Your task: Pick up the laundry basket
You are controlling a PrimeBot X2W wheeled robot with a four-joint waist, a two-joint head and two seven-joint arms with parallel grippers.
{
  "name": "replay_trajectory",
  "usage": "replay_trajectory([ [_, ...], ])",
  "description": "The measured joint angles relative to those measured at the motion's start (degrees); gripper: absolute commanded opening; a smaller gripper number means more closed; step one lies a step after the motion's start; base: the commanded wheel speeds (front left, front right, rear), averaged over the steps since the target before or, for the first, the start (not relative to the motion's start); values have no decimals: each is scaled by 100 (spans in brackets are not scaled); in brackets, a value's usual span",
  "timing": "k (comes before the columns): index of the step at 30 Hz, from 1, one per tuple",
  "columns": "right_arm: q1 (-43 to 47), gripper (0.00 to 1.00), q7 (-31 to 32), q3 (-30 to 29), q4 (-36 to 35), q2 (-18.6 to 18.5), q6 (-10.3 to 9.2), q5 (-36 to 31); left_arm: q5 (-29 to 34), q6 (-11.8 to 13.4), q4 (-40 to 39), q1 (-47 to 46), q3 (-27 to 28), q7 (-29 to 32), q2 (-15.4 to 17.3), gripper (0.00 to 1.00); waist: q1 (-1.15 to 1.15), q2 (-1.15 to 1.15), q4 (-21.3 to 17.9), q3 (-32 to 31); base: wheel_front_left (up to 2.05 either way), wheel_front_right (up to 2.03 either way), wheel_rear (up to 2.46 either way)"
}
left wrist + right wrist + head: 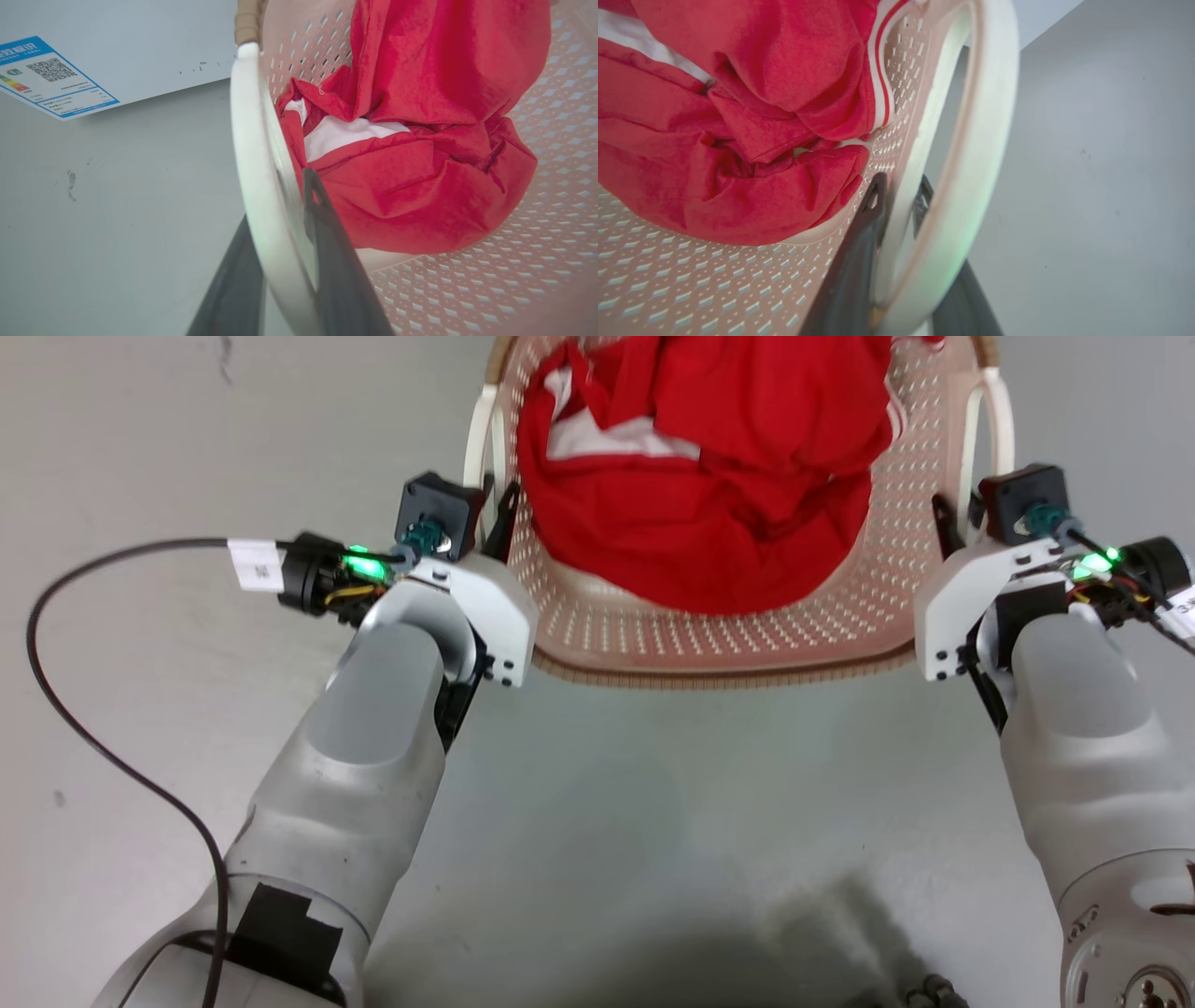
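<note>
Left end effector (502,518) is pinching the left handle (252,140) of the laundry basket (709,644), one finger on each side of the loop. Right end effector (945,523) does the same on the right handle (985,140); contact partly hidden, looks clamped. Grasp done, lift left to do. Can't tell if the basket is off the floor (653,821). Red clothes (709,476) inside it. Both forearms reach forward flanking the basket, wrists angled in.
</note>
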Motion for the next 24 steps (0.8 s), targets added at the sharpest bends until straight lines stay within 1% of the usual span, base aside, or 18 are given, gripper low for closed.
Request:
replay_trajectory([
  [6,120,0,154,215,201,1,0,-1,-261,0,321,138,-181,1,-5,0,0,0,25,-525,0,0,0],
  [12,346,0,266,488,299,2,0,133,-571,-1,556,353,-383,0,-14,0,0,0,41,-1095,0,0,0],
  [16,510,0,363,753,322,3,0,365,-800,-1,705,511,-550,-1,-15,0,0,0,56,-1483,0,0,0],
  [18,738,0,485,1012,326,4,0,697,-1001,-2,795,664,-723,60,-16,0,0,0,69,-1781,0,0,0],
  [24,1203,0,811,1707,332,-1,-1,1277,-1423,-4,865,1070,-1066,374,-9,0,-1,0,101,-2413,0,0,0],
])
